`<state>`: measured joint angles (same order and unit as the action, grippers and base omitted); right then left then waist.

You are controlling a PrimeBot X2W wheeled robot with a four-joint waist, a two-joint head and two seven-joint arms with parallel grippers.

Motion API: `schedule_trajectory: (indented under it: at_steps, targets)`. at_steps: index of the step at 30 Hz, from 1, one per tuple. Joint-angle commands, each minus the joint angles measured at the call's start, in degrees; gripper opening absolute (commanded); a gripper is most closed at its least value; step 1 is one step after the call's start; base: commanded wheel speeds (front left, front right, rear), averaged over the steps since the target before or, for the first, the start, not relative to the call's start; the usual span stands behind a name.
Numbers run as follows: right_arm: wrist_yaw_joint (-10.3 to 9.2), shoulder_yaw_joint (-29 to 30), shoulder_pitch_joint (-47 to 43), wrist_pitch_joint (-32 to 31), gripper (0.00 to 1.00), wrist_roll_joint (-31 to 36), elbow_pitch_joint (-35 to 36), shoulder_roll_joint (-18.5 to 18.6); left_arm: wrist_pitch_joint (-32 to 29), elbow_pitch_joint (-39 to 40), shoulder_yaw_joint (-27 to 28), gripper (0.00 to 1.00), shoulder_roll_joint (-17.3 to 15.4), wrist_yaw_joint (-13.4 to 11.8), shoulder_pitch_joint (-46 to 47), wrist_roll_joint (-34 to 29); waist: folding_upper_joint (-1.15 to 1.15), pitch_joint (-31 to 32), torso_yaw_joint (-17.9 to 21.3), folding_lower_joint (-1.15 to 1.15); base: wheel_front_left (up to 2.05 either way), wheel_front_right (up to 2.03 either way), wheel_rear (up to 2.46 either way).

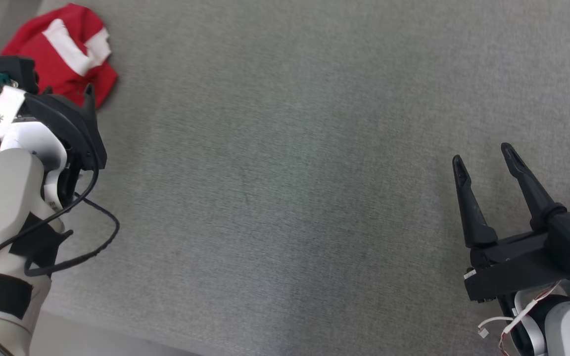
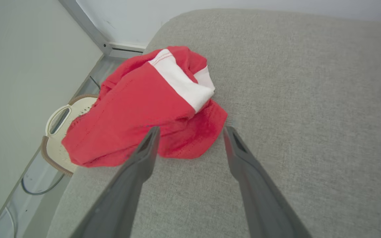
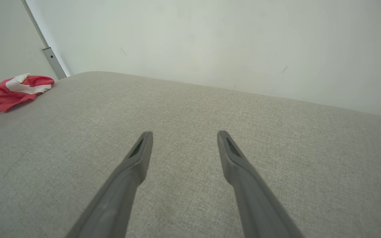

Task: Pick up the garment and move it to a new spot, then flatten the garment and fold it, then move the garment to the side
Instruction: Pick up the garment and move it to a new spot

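— Closest in the head view is the left forearm (image 1: pixel 3 198), pale with black straps. What else?

— At the lower right, the right tool (image 1: pixel 482 154) has its jaws spread wide and holds nothing, over the bare grey surface (image 1: pixel 290 198). The garment (image 1: pixel 62 49), red with white bands, lies crumpled at the far left corner, well apart from it.

— And the left wrist view?

— The left tool (image 2: pixel 191 130) is also wide and empty, and it points at the garment's near hem. One fingertip overlaps the cloth in the picture, but I can't tell if it touches. Part of the cloth seems to hang over the surface's edge, above a cream thing (image 2: pixel 78 105) with a brown rim, down on the floor.

— Right wrist view?

— Two wide fingers over bare fabric, with the garment small at the far left.

— Progress?

— I'd judge nothing is done. The garment is not yet picked up, so moving, flattening, folding and setting it aside all remain.

— Count?

— One garment, and two tools with two fingers each.
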<state>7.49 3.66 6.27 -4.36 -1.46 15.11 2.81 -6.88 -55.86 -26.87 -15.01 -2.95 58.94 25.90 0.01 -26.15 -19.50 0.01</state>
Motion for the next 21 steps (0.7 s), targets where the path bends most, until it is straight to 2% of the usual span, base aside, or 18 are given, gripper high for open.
schedule_trajectory:
  at_steps: [1, 15, 16, 17, 18, 19, 21]
  targets:
    - [0.00, 0.01, -0.23, -0.03, 1.00, 0.49, 0.72, 0.19, -0.28, -0.93, -0.04, 1.00, -0.36, 0.04, 1.24, -0.14, -0.01, -3.49, 2.87, -0.01, 0.00, 0.00, 0.00]
    - [0.00, -1.48, -1.99, -1.02, 1.00, 0.80, 3.61, 0.19, -1.14, -10.31, 2.24, 1.00, -3.38, -4.42, 4.82, 1.89, -0.01, -5.80, 6.07, -0.01, 0.00, 0.00, 0.00]
    - [0.00, -1.47, -2.19, -1.00, 1.00, 0.80, 3.65, 0.19, -0.90, -10.81, 2.12, 0.63, -3.66, -4.89, 4.86, 1.59, -0.01, -5.68, 6.30, -0.01, 0.00, 0.00, 0.00]
    - [0.00, -1.47, -2.19, -1.00, 1.00, 0.80, 3.65, 0.19, -0.90, -10.81, 2.12, 0.63, -3.66, -4.89, 4.86, 1.59, -0.01, -5.68, 6.30, -0.01, 0.00, 0.00, 0.00]
    - [0.00, -1.58, -2.36, -1.00, 1.00, 0.75, 3.66, 0.18, -0.95, -11.38, 2.01, 0.40, -3.77, -5.10, 4.71, 1.47, -0.01, -5.48, 6.52, -0.01, 0.00, 0.00, 0.00]
    - [0.00, -1.56, -2.56, -1.12, 1.00, 0.72, 3.73, 0.18, -0.52, -11.67, 2.13, 0.01, -3.90, -5.40, 4.77, 1.66, -0.01, -5.31, 6.68, -0.01, 0.00, 0.00, 0.00]
    - [0.00, -1.62, -3.00, -1.26, 1.00, 0.72, 3.90, 0.18, -0.64, -12.47, 1.99, 0.00, -3.85, -5.57, 4.76, 1.71, -0.01, -5.15, 6.88, -0.01, 0.00, 0.00, 0.00]
